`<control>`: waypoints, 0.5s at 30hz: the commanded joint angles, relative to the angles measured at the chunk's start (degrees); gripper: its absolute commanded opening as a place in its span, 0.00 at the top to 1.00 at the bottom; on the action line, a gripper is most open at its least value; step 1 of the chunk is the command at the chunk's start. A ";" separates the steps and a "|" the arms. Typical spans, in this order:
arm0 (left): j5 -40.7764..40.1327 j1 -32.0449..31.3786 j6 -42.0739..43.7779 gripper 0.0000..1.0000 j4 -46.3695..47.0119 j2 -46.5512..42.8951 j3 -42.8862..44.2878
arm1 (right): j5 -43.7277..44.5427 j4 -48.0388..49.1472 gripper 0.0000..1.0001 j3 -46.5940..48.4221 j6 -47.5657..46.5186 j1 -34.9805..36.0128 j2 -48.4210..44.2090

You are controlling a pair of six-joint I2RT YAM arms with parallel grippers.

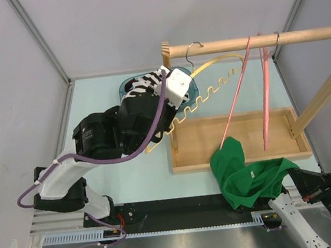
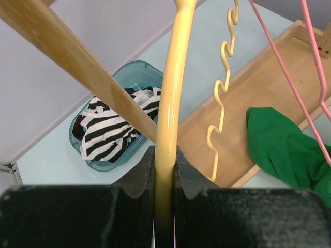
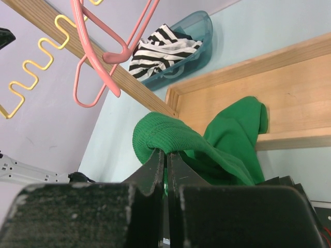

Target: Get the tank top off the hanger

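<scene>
Clamping yellow hanger [image 2: 173, 88] in left gripper [image 2: 164, 157], right gripper [image 3: 166, 160] pinched tight on green tank top [image 3: 230, 132]

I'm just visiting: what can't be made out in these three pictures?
- Right wrist view: the right gripper blocks the lower part of the green tank top.
- Top view: that gripper's tips vanish into the tank top; its arm is cut off by the corner.
- Top view: the left arm covers most of the blue basket.
- Left wrist view: the wooden rail crosses the striped clothes, hiding part.
</scene>
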 commanded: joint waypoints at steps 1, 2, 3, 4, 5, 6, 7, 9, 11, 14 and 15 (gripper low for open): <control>-0.02 1.72 1.12 1.00 2.15 -0.45 4.89 | 0.94 3.71 1.00 0.10 0.55 0.38 -0.73; 0.07 2.07 1.30 1.00 2.15 -0.10 6.64 | 0.95 3.80 1.00 0.01 0.55 0.38 -0.73; 0.07 2.16 1.30 1.00 2.23 0.43 7.35 | 0.86 3.97 1.00 -0.17 0.46 0.38 -0.65; 0.07 2.25 1.30 1.00 2.32 0.69 7.70 | 0.86 4.15 1.00 -0.34 0.46 0.38 -0.65; -0.19 2.43 2.78 1.00 2.50 0.96 7.97 | 0.86 4.41 1.00 -0.43 0.46 0.38 -0.65; -0.11 2.51 3.66 1.00 2.58 1.48 7.80 | 0.68 4.59 1.00 -0.69 0.46 0.38 -0.47; -0.11 2.52 3.85 1.00 2.67 1.75 7.45 | 0.51 5.02 1.00 -0.78 0.37 0.38 -0.38; 0.24 2.43 3.41 1.00 2.24 2.19 6.75 | -0.11 5.38 1.00 -0.96 0.11 0.47 -0.03; 0.51 2.43 2.88 1.00 2.32 1.84 4.64 | -0.46 5.90 1.00 -1.22 -0.07 0.38 0.06; 1.03 2.60 2.27 1.00 2.50 1.75 2.52 | -0.72 6.52 1.00 -1.75 -0.25 0.38 -0.21; 1.21 2.60 2.35 1.00 2.32 1.93 2.52 | -0.81 6.61 1.00 -1.84 -0.33 0.38 -0.29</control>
